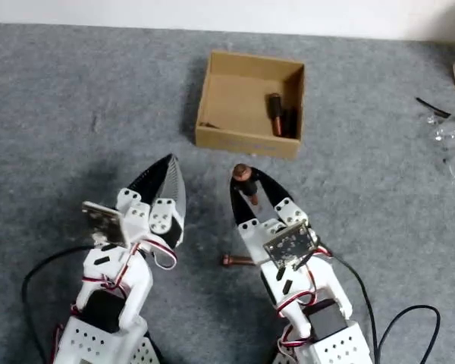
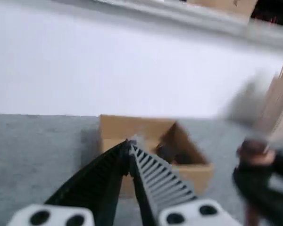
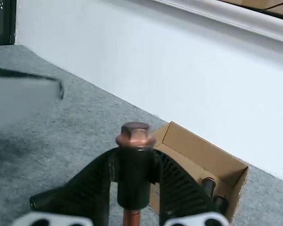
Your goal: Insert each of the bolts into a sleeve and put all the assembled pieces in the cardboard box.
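Observation:
My right gripper (image 1: 246, 184) is shut on an assembled piece (image 3: 133, 169), a copper bolt through a black sleeve, held upright just in front of the cardboard box (image 1: 212, 136). The same piece shows in the high view as a copper head (image 1: 244, 174). Inside the box (image 3: 226, 167) lie assembled pieces (image 1: 276, 114) against its right wall. A loose copper bolt (image 1: 237, 261) lies on the carpet beside the right arm. My left gripper (image 1: 171, 161) is shut and holds nothing, hovering in front of the box's left corner, its fingertips (image 2: 130, 145) pointing toward the box (image 2: 118, 127).
Grey carpet covers the whole work surface. Clear plastic and black bits (image 1: 444, 125) lie at the far right. A white wall (image 3: 179, 70) rises behind the box.

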